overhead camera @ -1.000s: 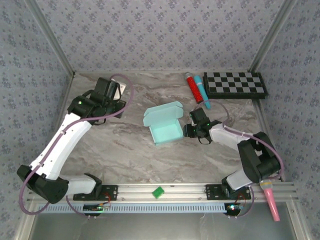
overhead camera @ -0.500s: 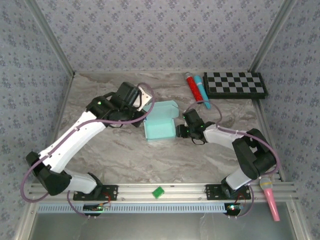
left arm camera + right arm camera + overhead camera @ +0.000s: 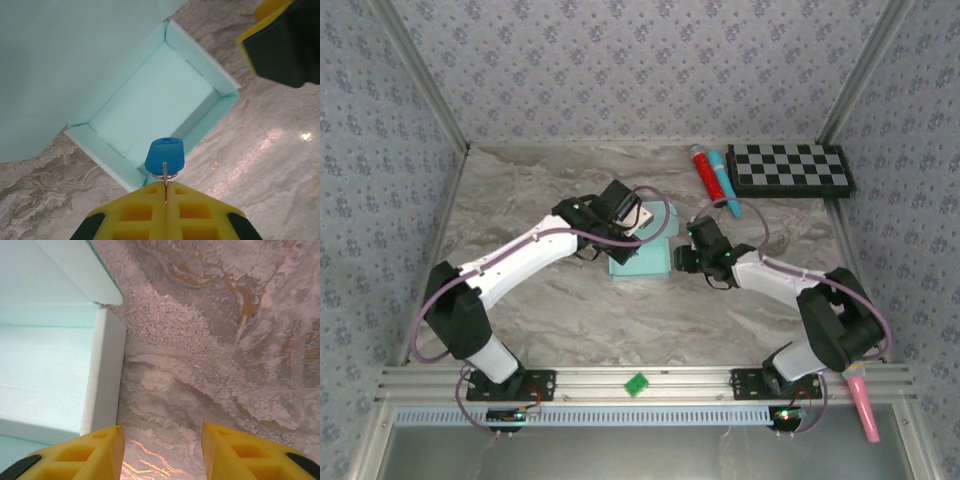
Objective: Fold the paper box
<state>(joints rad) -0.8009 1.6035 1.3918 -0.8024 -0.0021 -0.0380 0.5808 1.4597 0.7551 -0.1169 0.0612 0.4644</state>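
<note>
- Aqua card paper box (image 3: 645, 262) sits mid-table; tray open upward, long axis roughly left-right in the top view
- left gripper (image 3: 165, 192) over the tray — jaws together, pinching a blue tag (image 3: 165, 156)
- right gripper (image 3: 162, 440) beside the box's right wall; jaws apart over bare table
- checkerboard (image 3: 790, 168), red marker (image 3: 703, 172) and blue marker (image 3: 723, 185) at the back right, close together

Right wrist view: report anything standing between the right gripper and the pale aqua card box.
Nothing visible does. The open right gripper sits beside the side wall of the pale aqua card box, over bare grey marbled tabletop.
</note>
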